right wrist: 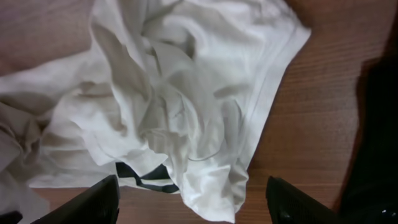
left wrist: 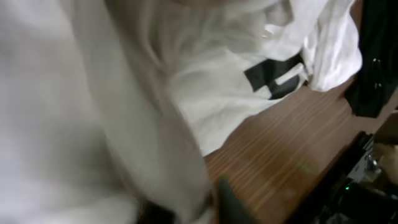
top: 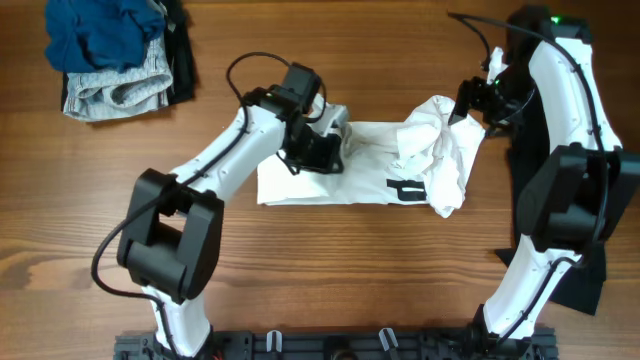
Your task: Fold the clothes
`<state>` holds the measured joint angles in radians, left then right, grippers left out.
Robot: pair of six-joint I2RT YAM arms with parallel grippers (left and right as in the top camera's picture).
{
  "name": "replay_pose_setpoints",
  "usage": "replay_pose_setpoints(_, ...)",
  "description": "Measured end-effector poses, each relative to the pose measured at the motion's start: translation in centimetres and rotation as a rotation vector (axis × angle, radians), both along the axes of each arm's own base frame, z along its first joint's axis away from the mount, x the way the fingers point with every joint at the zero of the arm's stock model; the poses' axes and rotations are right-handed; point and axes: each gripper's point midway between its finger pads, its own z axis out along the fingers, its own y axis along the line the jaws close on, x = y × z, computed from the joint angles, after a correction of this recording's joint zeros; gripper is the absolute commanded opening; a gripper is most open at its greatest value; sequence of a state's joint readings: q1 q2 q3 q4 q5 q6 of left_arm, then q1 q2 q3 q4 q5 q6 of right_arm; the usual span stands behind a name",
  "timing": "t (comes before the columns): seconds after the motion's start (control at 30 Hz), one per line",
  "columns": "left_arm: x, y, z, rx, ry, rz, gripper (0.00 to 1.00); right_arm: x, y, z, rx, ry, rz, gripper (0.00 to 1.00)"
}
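The white shirt (top: pixel 370 165) lies wrinkled in the middle of the table, its left part flat and its right part bunched into a heap (top: pixel 435 140). A black printed mark (top: pixel 405 190) shows near its front edge. My left gripper (top: pixel 318 150) is over the shirt's left part. In the left wrist view white fabric (left wrist: pixel 205 93) fills much of the frame and runs between the jaws (left wrist: pixel 186 208), next to a dark finger (left wrist: pixel 230 202). My right gripper (top: pixel 472 103) hovers open over the bunched heap (right wrist: pixel 174 106), its fingers (right wrist: pixel 93 202) wide apart with nothing held between them.
A pile of blue, grey and black clothes (top: pixel 110 50) sits at the back left corner. A black cloth (top: pixel 590 250) lies along the right edge under the right arm, also seen as a black cloth (right wrist: pixel 379 143) in the right wrist view. Bare wood table (top: pixel 330 270) lies in front.
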<state>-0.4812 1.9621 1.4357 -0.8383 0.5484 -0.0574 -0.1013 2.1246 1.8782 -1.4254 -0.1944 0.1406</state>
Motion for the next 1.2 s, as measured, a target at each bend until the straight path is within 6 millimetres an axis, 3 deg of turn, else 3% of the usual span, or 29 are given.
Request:
replay_pose_setpoints(0.13,-1.1,-1.9,0.1,-0.010,-0.026,-0.065,1.00,-1.9,0.6,-3.5,0.006,0.054,0.011,0.73)
replay_pose_setpoints(0.27,0.2,-1.0,0.3,-0.012,-0.048,-0.037,1.00,-3.4,0.7,-6.6,-0.008,0.090,0.015,0.73)
replay_pose_setpoints(0.37,3.7,2.4,1.6,-0.015,-0.080,0.073,1.00,-3.6,0.1,-8.5,-0.044,0.074,0.013,0.80)
replay_pose_setpoints(0.5,8.0,8.5,5.2,-0.030,-0.168,0.238,1.00,-2.6,-0.4,-9.6,-0.082,-0.021,-0.009,0.85)
replay_pose_setpoints(0.53,8.4,9.7,5.8,-0.031,-0.177,0.268,1.00,-2.1,-0.5,-9.7,-0.092,-0.053,-0.020,0.72)
replay_pose_setpoints(0.57,8.7,10.8,6.3,-0.030,-0.181,0.295,1.00,-1.9,-0.6,-9.7,-0.096,-0.074,-0.029,0.25)
replay_pose_setpoints(0.6,8.7,11.8,6.5,-0.025,-0.175,0.317,1.00,-1.8,-0.7,-9.7,-0.103,-0.091,-0.037,0.04)
replay_pose_setpoints(0.73,8.5,14.5,5.7,0.047,-0.146,0.373,1.00,-1.6,-0.2,-10.0,-0.060,-0.114,-0.088,0.04)
replay_pose_setpoints(0.9,8.8,20.4,4.3,0.241,-0.148,0.484,1.00,-1.6,-0.3,-9.7,-0.038,-0.115,-0.129,0.04)
replay_pose_setpoints(1.0,9.2,26.3,3.9,0.344,-0.151,0.606,1.00,-2.8,-1.7,-8.2,-0.035,-0.073,-0.163,0.04)
replay_pose_setpoints(1.07,8.5,30.5,3.6,0.424,-0.127,0.690,1.00,-2.2,-3.8,-4.0,-0.063,-0.136,-0.186,0.04)
replay_pose_setpoints(1.1,8.2,31.7,3.5,0.443,-0.121,0.714,1.00,-1.8,-4.2,-2.4,-0.072,-0.163,-0.184,0.04)
replay_pose_setpoints(1.17,7.7,34.5,3.5,0.481,-0.107,0.776,1.00,-0.2,-4.9,3.2,-0.097,-0.288,-0.163,0.04)
replay_pose_setpoints(1.2,7.5,35.2,3.5,0.490,-0.105,0.790,0.99,0.1,-4.8,5.0,-0.100,-0.320,-0.146,0.04)
